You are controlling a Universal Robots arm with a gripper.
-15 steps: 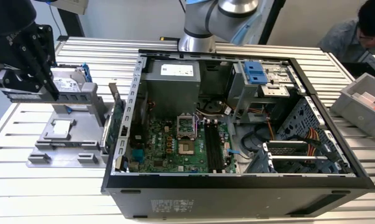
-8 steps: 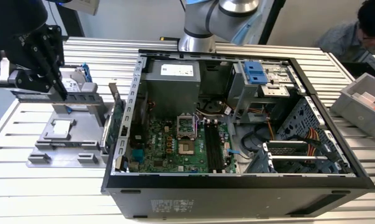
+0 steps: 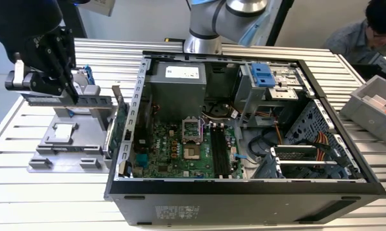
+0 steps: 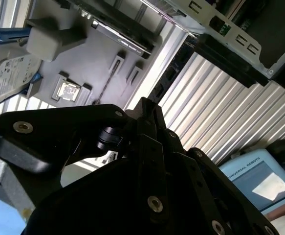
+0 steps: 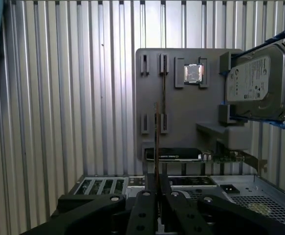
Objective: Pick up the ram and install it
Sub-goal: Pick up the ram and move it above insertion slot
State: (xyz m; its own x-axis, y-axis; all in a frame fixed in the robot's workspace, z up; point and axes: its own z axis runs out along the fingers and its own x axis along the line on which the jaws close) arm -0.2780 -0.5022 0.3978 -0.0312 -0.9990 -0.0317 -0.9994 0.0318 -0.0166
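In the exterior view, the gripper (image 3: pixel 66 90) hung at the upper left of the frame, above the grey tray (image 3: pixel 64 156) on the table (image 3: pixel 26 202). The ram (image 3: pixel 90 100) lay level across its tip, clear of the tray and just in front of the hard drive (image 3: pixel 85 79). The open case (image 3: pixel 244 195) stood toward the exterior view's right, with its memory slots (image 3: pixel 219 154) near the frame's middle.

In the first wrist view, we saw the ram (image 5: pixel 156 132) edge-on, a thin line running out from between the fingers (image 5: pixel 143 208), which pinched it by its flat faces. Beyond it lay the tray (image 5: pixel 181 112) with the CPU (image 5: pixel 193 73).

In the second wrist view, the gripper (image 4: pixel 147 115) hung over the tray (image 4: pixel 98 44), with the case (image 4: pixel 230 34) close by.

We judged that this carry called for a firm, centred pinch and a level stick. It also needed enough height to clear the green card (image 3: pixel 119 130) and the case wall, with the long edge parallel to the slots.
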